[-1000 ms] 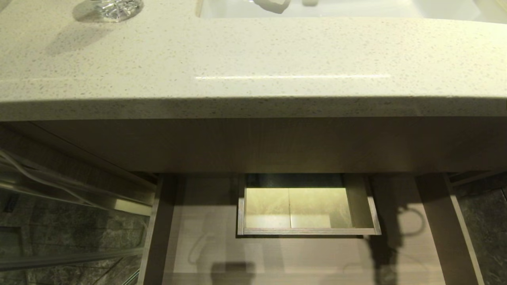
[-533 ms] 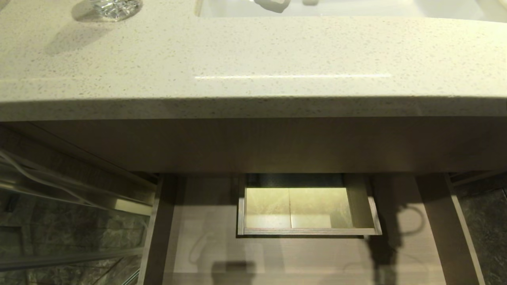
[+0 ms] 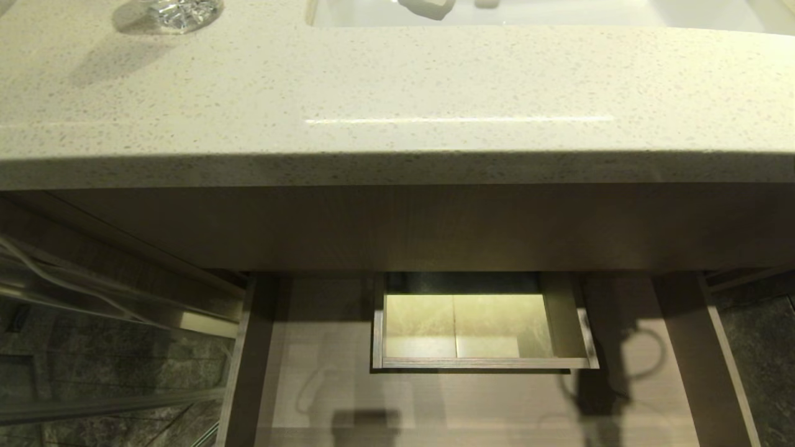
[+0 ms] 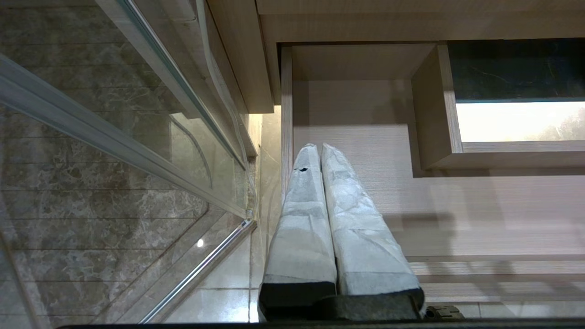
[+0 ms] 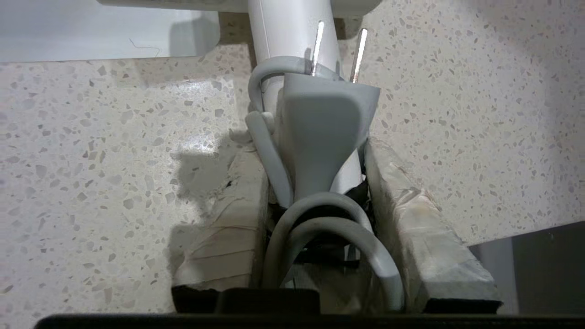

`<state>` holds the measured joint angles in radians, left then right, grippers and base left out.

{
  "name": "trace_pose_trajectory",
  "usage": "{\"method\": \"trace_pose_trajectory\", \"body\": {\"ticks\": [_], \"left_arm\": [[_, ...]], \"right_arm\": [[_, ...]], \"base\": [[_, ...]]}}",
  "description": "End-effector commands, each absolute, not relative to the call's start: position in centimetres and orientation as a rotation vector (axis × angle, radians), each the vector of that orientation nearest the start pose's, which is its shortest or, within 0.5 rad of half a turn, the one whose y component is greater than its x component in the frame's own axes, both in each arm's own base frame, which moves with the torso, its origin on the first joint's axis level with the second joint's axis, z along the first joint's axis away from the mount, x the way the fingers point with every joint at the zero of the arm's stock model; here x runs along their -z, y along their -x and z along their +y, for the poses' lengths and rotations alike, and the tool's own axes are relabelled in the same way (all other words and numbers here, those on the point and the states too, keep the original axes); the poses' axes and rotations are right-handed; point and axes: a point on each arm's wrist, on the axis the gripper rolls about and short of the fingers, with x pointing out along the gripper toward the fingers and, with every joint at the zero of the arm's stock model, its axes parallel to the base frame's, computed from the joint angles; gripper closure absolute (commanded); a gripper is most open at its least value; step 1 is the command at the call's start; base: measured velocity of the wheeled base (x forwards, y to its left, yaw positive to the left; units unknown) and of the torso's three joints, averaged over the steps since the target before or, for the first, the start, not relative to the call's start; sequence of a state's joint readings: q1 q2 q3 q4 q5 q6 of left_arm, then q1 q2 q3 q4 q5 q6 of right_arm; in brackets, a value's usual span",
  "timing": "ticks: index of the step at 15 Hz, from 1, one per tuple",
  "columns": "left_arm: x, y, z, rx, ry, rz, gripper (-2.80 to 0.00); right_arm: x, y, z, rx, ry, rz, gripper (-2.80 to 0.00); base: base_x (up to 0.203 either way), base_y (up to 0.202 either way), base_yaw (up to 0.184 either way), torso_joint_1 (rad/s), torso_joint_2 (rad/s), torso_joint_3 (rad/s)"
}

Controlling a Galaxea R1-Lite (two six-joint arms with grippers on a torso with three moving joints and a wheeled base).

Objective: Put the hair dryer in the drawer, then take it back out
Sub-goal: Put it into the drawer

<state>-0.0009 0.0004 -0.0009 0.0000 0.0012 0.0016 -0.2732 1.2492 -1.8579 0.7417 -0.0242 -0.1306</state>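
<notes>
My right gripper holds the white hair dryer (image 5: pixel 292 27) just above the speckled counter (image 5: pixel 114 137), its handle pointing at my right wrist. Its grey plug (image 5: pixel 320 123) and looped cord (image 5: pixel 320 219) rest against the handle. My right gripper (image 5: pixel 311 151) straddles handle, plug and cord, with both taped fingers pressed against them. The barrel is cut off at the frame's edge. The drawer (image 3: pixel 435 397) stands pulled out under the counter and shows its boxed cut-out (image 3: pixel 484 363). My left gripper (image 4: pixel 316 147) hangs shut over the left side of the drawer (image 4: pixel 365 151).
The counter (image 3: pixel 397 81) overhangs the drawer's back. A sink basin (image 3: pixel 559 15) sits at its far edge and a cut-glass piece (image 3: pixel 180 9) at the far left. A glass door with a metal frame (image 3: pixel 93 347) stands left of the drawer.
The head view is nearly unchanged. Only the dark shadow on the drawer's right side has shifted slightly.
</notes>
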Motion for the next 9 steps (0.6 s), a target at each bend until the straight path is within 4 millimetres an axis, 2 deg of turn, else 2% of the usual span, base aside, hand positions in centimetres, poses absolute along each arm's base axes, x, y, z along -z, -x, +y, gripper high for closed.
{"method": "trace_pose_trajectory", "body": {"ticks": [1,9], "left_arm": [[-7.58,2.29,0.01,0.0,-0.002,-0.001,0.0],[-7.56,2.28,0.01,-0.001,-0.001,0.0,0.0]], "right_arm": [[-43.64,-9.59,-2.76,0.292,0.117,0.127,0.0],[-43.85,-9.01,-2.62,0.302,0.12,0.107,0.0]], "base": [[0.0,0.0,0.0,0.0,0.0,0.0],[0.0,0.0,0.0,0.0,0.0,0.0]]}}
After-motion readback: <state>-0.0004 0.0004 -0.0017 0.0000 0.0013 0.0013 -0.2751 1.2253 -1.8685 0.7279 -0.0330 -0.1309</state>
